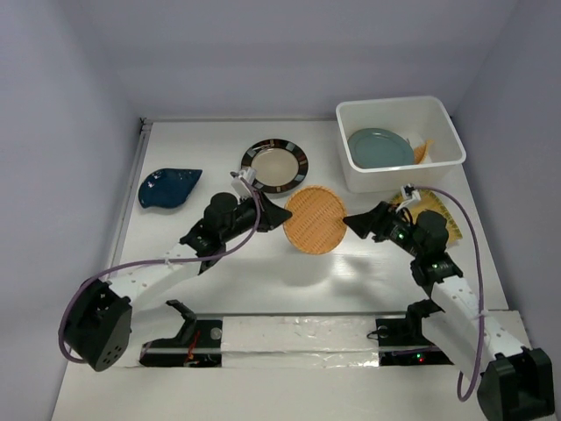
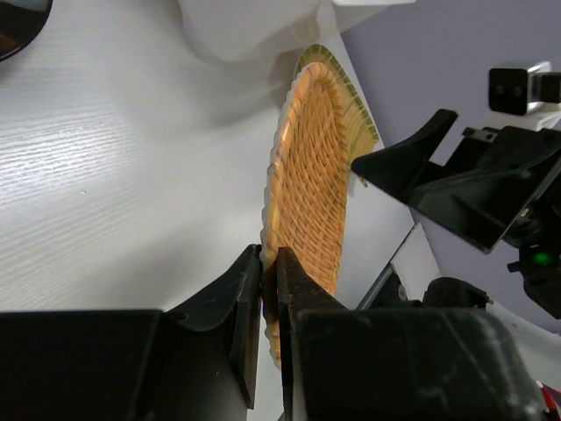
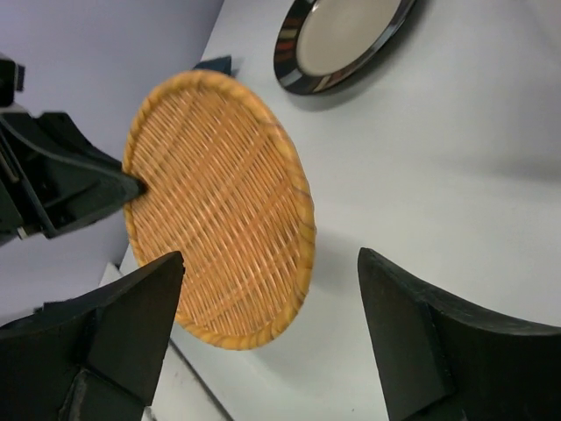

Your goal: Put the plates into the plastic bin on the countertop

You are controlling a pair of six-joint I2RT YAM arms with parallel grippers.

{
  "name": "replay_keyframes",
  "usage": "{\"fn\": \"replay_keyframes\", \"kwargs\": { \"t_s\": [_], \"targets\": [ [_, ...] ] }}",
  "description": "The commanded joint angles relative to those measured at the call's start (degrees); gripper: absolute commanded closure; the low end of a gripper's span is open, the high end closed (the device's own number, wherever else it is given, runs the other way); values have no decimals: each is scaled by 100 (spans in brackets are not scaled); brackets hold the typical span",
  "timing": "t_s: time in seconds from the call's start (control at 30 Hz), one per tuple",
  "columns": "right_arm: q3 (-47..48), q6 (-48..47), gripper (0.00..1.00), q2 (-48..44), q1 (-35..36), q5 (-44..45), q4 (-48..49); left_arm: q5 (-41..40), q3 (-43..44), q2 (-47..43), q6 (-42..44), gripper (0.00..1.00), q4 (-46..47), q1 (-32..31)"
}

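Dark-blue teardrop plate [image 1: 169,188] sits at your far left on the white table [image 1: 351,289], flat and on its own. Next along, the cream plate with the brown rim [image 1: 275,164] lies flat too, just behind your left arm.

Your left end effector [image 1: 282,213] is clamped on the rim of the round woven plate [image 1: 316,219]. The left wrist view shows its fingers [image 2: 228,307] pinching that edge. The plate is tipped up steeply rather than lying flat, and its shadow falls on the table below.

Just right of it, your right end effector [image 1: 358,224] faces the plate's other side with its fingers spread wide, touching nothing. The right wrist view shows the plate ahead of them.

Behind that, the white bin [image 1: 401,107] stands at the back right of the table. A grey-teal plate [image 1: 379,147] lies inside it, and a yellow-orange dish [image 1: 422,151] leans at its right end. Under your right arm, beside the bin's near wall, a second woven plate [image 1: 445,217] lies on the table.
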Motion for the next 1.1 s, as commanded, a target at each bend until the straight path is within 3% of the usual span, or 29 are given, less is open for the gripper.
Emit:
{"fn": "replay_keyframes", "kwargs": {
  "t_s": [0.0, 0.17, 0.27, 0.37, 0.4, 0.47, 0.5, 0.53, 0.57, 0.6, 0.63, 0.7, 0.73, 0.87, 1.07],
  "targets": [
    [50, -28, 12, 201, 473, -155, 462, 387, 106, -298, -47, 100, 206, 229],
    [191, -3, 12, 718, 844, -40, 758, 984, -51, -482, -319, 100, 610, 458],
    [165, 173, 16, 1000, 1011, -102, 1171, 1213, -157, -631, -530, 100, 927, 511],
    [77, 541, 36, 1194, 1073, -242, 1890, 1406, -210, -798, -653, 100, 1103, 573],
    [42, 638, 53, 1220, 1073, -260, 2033, 1433, -210, -834, -671, 100, 1121, 573],
    [42, 832, 65, 1221, 1073, -252, 2358, 1469, -263, -957, -698, 100, 1103, 634],
    [51, 894, 77, 1221, 1073, -234, 2438, 1469, -280, -1009, -706, 100, 1077, 634],
    [59, 955, 84, 1195, 1073, -199, 2517, 1469, -307, -1062, -698, 94, 1060, 686],
    [103, 1069, 96, 1151, 1073, -155, 2640, 1417, -316, -1167, -645, 82, 903, 687],
    [103, 1105, 100, 1150, 1073, -103, 2641, 1346, -298, -1229, -567, 81, 736, 748],
    [191, 1131, 100, 1055, 1073, -41, 2606, 1250, -263, -1308, -470, 69, 543, 748],
    [488, 1114, 100, 862, 1073, 335, 2326, 803, -123, -1650, -66, 56, -158, 748],
    [490, 1053, 100, 860, 1073, 337, 2125, 636, -70, -1651, 66, 54, -371, 748],
    [1777, 238, 100, 588, 1073, 1677, 414, -348, -43, -2343, 480, 53, -1137, 748],
    [3318, -440, 100, 895, 539, 3111, -898, -965, -306, -3100, 752, 50, -1823, 748]
  ]
}}
